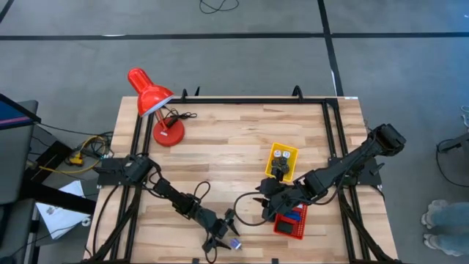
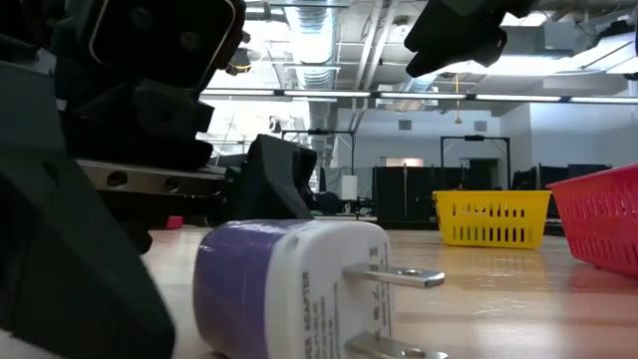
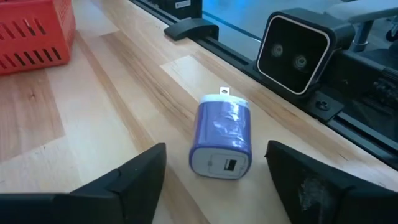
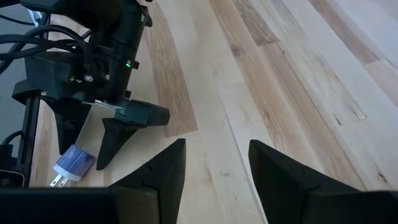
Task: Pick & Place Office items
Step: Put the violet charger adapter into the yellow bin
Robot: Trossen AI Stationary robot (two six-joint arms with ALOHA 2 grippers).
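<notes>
Left gripper sits low at the near table edge, fingers apart, nothing held; purple-and-white plug adapter lies on its side just ahead of the gap, prongs pointing away, untouched; advance so both fingers flank the long sides, keep it centred, then close squarely or it will likely twist out; red mesh basket well off to one side; right gripper hovers part-open and empty beside the red mesh basket

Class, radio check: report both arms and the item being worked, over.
Left gripper jaws open, just short of the purple-and-white plug adapter lying on the table. Right gripper jaws open, empty, hovering beside the red basket. Nothing in the way.
</notes>
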